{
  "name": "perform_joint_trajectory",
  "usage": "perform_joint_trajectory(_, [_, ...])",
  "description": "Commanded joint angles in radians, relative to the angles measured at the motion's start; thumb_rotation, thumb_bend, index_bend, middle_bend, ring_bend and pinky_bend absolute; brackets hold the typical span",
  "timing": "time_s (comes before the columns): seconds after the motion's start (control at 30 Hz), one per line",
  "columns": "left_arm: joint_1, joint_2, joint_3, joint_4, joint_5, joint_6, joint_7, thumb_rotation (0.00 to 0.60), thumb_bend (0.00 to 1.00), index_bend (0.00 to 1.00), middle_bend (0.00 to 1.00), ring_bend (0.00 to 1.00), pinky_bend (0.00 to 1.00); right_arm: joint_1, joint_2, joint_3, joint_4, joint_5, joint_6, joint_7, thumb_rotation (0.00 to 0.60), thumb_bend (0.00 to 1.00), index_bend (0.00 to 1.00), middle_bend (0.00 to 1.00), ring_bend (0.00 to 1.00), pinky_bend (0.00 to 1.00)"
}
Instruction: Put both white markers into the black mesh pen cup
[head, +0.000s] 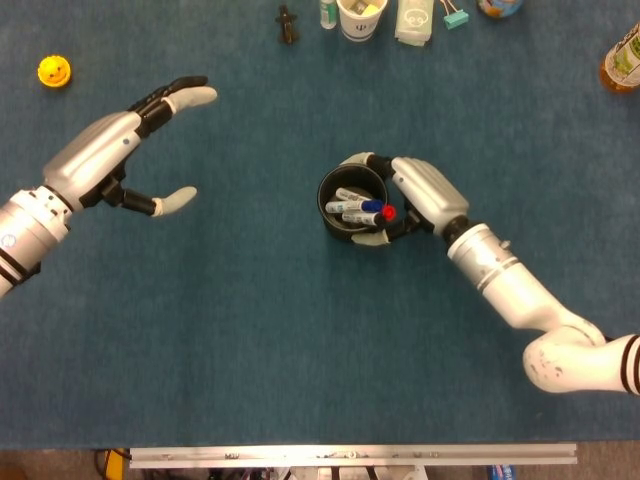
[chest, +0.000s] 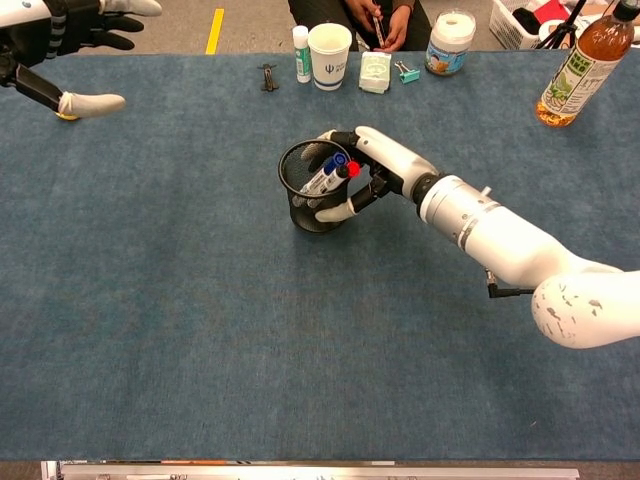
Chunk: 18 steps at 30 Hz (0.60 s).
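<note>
With three markers inside, cup rests mid-counter | right hand fingers wrap its wall | left hand spread, empty | light, stiff mesh; hold mid-wall.

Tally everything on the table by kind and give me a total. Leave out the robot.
White markers, blue-capped, black-capped and red-capped: 3
Cups, black mesh pen cup and paper cup: 2
Tea bottle: 1
Jar: 1
Small white tube: 1
Pale green packet: 1
Teal binder clip: 1
Small black object: 1
Yellow duck: 1
Total: 12
</note>
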Motion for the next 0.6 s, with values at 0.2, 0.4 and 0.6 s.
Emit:
perform_joint_trajectory(0.2, [0.006, 0.001, 0.006, 0.006, 0.007, 0.005, -0.010, 0.600, 0.31, 0.09, 0.00, 0.00, 0.06, 0.001, -0.056, -0.014, 0.075, -0.059, 0.002, 0.081, 0.600, 0.42, 0.43, 0.35, 0.29, 0.27])
perform_joint_trajectory(0.4, [0.010, 0.001, 0.011, 0.011, 0.012, 0.008, -0.022, 0.600, 0.31, 0.09, 0.00, 0.00, 0.06, 0.008, -0.067, -0.022, 0.101, -0.084, -0.010, 0.113, 0.600, 0.42, 0.35, 0.29, 0.24, 0.21])
perform_joint_trajectory(0.6, [0.010, 0.005, 0.016, 0.009, 0.034, 0.019, -0.033, 0.600, 0.31, 0.11, 0.00, 0.00, 0.05, 0.013, -0.063, -0.032, 0.111, -0.108, -0.023, 0.140, 0.600, 0.42, 0.22, 0.20, 0.13, 0.09])
